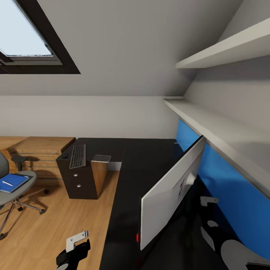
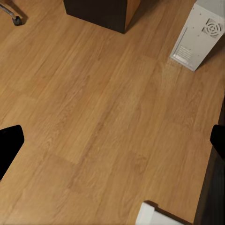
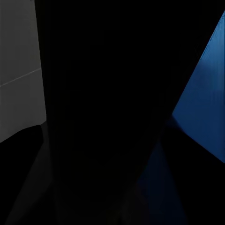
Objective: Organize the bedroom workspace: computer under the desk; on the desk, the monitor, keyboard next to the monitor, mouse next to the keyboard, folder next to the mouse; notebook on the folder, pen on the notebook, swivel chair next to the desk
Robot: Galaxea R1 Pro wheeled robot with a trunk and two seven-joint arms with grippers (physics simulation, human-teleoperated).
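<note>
The monitor (image 1: 173,191) stands on the glossy black desk (image 1: 146,157), its silver-white back turned toward the camera, tilted and running from near to far beside the blue wall panel (image 1: 228,187). The right gripper (image 1: 210,210) sits just behind the monitor, between it and the panel; whether its fingers are apart or closed cannot be told, and its wrist view is mostly dark. The left gripper (image 1: 77,243) hangs low at the near left, over the wood-grain floor (image 2: 93,117), its dark fingertips (image 2: 9,147) spread wide with nothing between them. On the far left end of the desk lies the slim dark keyboard (image 1: 78,156), with the small rounded mouse (image 1: 65,155) just left of it. The boxy light grey computer (image 2: 199,35) stands on the floor. At far left, the grey swivel chair (image 1: 17,187) carries the flat blue folder (image 1: 13,183).
</note>
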